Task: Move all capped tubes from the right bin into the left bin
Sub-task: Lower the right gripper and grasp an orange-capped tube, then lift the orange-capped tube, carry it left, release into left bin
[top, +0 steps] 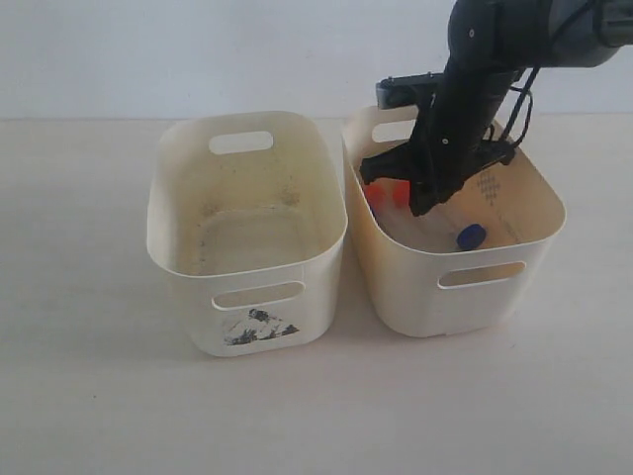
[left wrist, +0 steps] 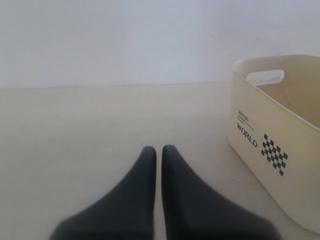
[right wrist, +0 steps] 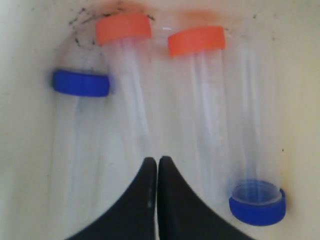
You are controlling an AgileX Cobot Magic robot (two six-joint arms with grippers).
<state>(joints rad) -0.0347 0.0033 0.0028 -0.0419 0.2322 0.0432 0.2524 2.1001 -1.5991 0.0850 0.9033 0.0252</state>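
Note:
Four clear capped tubes lie on the floor of the cream-yellow right bin [top: 514, 262]. Two have orange-red caps [right wrist: 123, 27] [right wrist: 196, 40] and two have dark blue caps [right wrist: 81, 83] [right wrist: 257, 202]. My right gripper [right wrist: 158, 160] hangs shut and empty above them, its tips over the gap between the two orange-capped tubes. In the exterior view that gripper [top: 423, 203] reaches down into the right bin, beside the orange caps [top: 381, 193] and a blue cap [top: 471, 236]. The left bin [top: 178, 257], with its torn sticker [top: 257, 327], holds nothing. My left gripper [left wrist: 158, 148] is shut and empty over the table.
The two bins stand side by side, almost touching. In the left wrist view a pale tub [left wrist: 250, 105] printed with "WORLD" and a checker mark stands off to one side of the fingers. A white wall runs behind the table.

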